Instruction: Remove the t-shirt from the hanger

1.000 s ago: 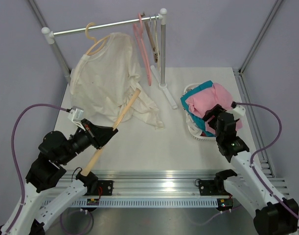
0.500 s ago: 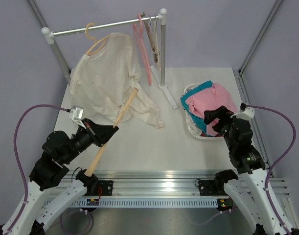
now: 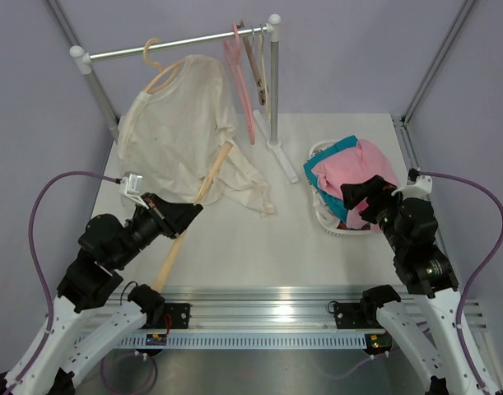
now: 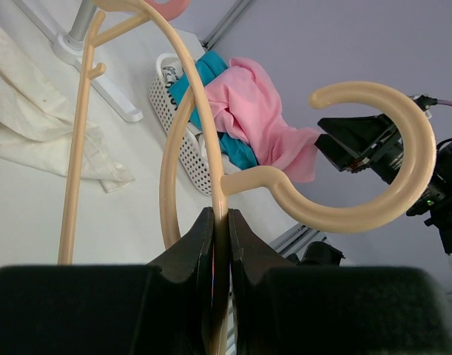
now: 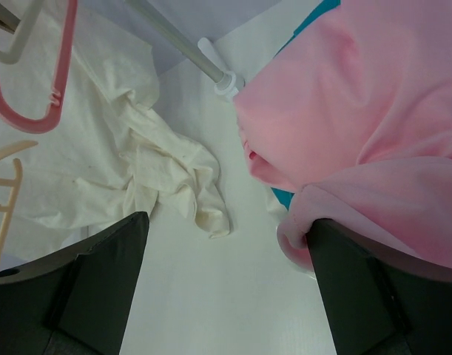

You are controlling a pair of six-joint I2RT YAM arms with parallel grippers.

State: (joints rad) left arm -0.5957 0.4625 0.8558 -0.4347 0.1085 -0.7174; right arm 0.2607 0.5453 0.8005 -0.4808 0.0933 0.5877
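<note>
The light pink t-shirt lies bunched on top of a white basket at the right, off the hanger; it also shows in the left wrist view and the right wrist view. My left gripper is shut on the pale tan hanger and holds it bare above the table, its far end over the cream shirt. In the left wrist view the gripper pinches the hanger below its hook. My right gripper is open and empty over the basket's near side.
A cream-white shirt hangs from a peach-orange hanger on the rail and spills onto the table. A bright pink hanger hangs by the rack post. A teal garment lies under the t-shirt.
My right arm has drawn back and risen from the basket, its gripper open. My left gripper has moved slightly up and away with the hanger.
</note>
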